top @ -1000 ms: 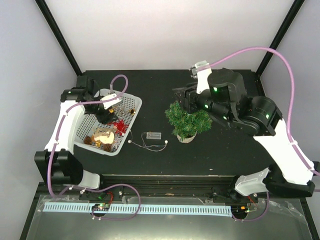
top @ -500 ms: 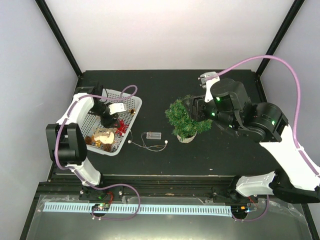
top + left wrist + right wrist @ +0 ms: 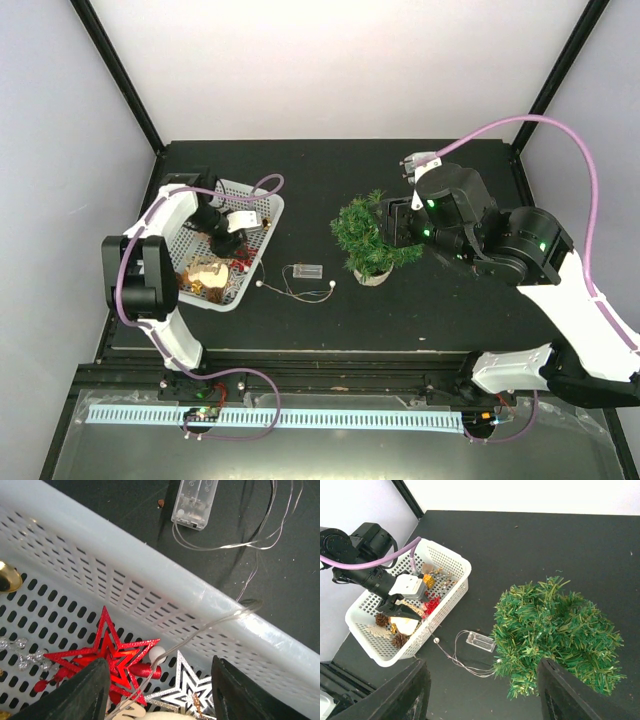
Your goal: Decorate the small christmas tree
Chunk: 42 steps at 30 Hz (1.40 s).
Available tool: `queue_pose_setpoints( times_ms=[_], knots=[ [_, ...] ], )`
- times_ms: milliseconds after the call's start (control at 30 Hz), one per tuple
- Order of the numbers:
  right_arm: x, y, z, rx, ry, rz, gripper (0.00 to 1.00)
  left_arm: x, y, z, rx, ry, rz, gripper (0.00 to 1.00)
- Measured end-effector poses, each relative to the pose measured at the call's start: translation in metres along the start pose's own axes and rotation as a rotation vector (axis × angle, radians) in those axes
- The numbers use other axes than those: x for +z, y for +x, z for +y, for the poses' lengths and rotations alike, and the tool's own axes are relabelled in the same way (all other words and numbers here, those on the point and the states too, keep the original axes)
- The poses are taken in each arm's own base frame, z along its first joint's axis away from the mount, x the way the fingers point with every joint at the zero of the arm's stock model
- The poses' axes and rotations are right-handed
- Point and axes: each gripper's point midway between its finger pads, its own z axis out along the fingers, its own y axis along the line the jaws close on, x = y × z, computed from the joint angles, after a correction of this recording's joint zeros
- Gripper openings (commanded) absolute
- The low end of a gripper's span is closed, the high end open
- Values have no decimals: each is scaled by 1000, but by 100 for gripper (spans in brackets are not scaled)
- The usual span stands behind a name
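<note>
Here, the small christmas tree [image 3: 372, 238] stands upright in its whitish pot [image 3: 372, 276] on the black desk [image 3: 450, 310], a little right of centre. Seen from above, the right gripper [image 3: 482, 662] hangs at the tree's 2 o'clock. Its fingers are spread wide with nothing pinched between them, and the green sprigs lie below it.

At the tree's 9 o'clock, well apart, sits the white mesh basket [image 3: 247, 280]. The left gripper [image 3: 159, 660] reaches down inside it, released, its fingers apart. A red openwork star [image 3: 107, 652] and a silver star [image 3: 187, 687] lie between them, with a gold ball [image 3: 7, 577] at the red star's 10 o'clock.

A clear battery box [image 3: 303, 271] with a thin wire light string [image 3: 300, 292] rests on the desk between basket and tree. One strand runs over the basket's rim. A white tag [image 3: 410, 586] on the left gripper is too small to read.
</note>
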Motion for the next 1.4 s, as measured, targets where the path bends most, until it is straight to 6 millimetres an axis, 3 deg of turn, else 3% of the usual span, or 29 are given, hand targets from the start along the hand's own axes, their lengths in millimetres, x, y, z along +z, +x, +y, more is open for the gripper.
queue_pose_setpoints(
  times_ms=[333, 767, 933, 1100, 1200, 1400],
  knots=[
    [0, 3, -3, 13, 11, 10, 60, 16, -1, -1, -5, 44, 4, 36],
    [7, 14, -8, 20, 33, 37, 60, 24, -1, -3, -27, 65, -10, 2],
    [6, 15, -9, 20, 33, 35, 60, 16, -10, -2, -45, 62, -39, 1],
    [2, 16, -12, 24, 25, 20, 60, -19, -34, 8, -22, -39, -82, 2],
    [-2, 16, -13, 25, 14, 7, 60, -56, -55, 11, 10, -138, -120, 1],
    [-8, 12, -6, -4, -33, -13, 59, -153, -105, 3, 93, -373, -220, 2]
  ],
)
